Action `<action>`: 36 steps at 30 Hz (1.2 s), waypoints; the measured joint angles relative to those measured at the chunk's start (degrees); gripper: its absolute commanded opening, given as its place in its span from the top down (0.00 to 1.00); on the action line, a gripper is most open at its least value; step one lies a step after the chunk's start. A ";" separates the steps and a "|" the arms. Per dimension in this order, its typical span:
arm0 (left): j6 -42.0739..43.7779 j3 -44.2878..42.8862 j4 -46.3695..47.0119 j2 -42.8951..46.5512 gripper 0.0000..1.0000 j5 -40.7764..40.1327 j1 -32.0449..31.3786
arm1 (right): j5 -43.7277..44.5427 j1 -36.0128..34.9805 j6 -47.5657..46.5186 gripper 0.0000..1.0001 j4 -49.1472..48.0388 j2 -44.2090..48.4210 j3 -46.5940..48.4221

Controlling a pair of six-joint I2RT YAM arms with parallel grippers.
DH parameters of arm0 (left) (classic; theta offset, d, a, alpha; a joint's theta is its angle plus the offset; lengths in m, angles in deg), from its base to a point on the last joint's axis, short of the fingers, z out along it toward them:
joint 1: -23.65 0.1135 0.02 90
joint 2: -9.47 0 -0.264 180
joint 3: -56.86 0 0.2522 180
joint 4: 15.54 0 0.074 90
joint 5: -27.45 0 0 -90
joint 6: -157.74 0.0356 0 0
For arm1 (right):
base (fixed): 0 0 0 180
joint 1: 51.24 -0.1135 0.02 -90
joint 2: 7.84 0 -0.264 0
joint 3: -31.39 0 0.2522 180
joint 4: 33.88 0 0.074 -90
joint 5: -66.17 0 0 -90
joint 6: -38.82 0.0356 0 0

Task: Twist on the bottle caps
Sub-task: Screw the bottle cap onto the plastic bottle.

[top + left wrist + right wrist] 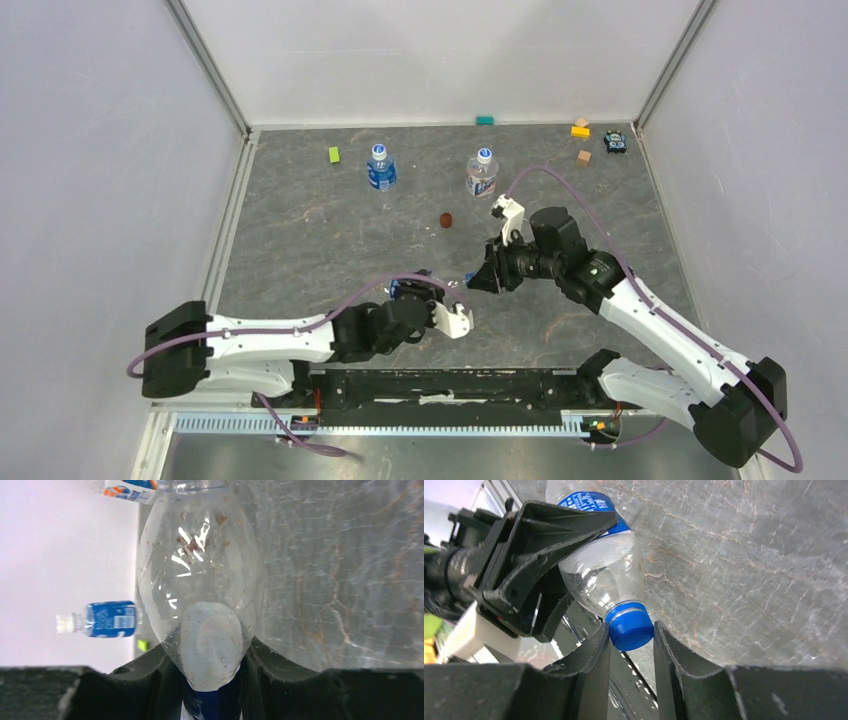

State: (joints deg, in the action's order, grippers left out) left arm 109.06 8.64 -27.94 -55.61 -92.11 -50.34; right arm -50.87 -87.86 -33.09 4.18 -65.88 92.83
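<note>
My left gripper (437, 303) is shut on a clear bottle (200, 580) with a blue-and-white label, held tilted above the table; its jaws (210, 652) clamp the body. The bottle also shows in the right wrist view (604, 575), with a solid blue cap (630, 626) on its neck. My right gripper (630, 632) has its fingertips closed on both sides of that cap, which shows small in the top view (468, 284). Two more bottles stand at the back, one on the left (381, 167) and one on the right (481, 173), each with a whitish cap on top.
A dark red-brown disc (446, 220) lies in front of the standing bottles. Toy blocks lie along the back: green (334, 154), teal (485, 120), yellow (580, 129), tan (584, 157). A small dark toy (614, 142) sits in the far right corner. White walls enclose the table.
</note>
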 measured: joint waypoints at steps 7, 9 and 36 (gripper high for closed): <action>15.28 7.13 23.37 -8.04 0.72 -17.92 -6.16 | 2.84 0.13 11.56 1.00 -6.99 2.45 -6.56; 18.27 8.02 29.31 -10.58 0.72 -21.51 -6.93 | 3.43 0.39 13.66 0.95 -8.41 2.69 -7.26; -11.54 -6.75 -6.75 3.28 0.67 24.48 10.78 | -0.13 0.74 -35.39 0.34 8.11 8.90 15.43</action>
State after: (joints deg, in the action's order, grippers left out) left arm 97.52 1.89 -34.69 -52.33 -67.63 -39.57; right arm -51.01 -87.11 -68.48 12.29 -56.99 108.26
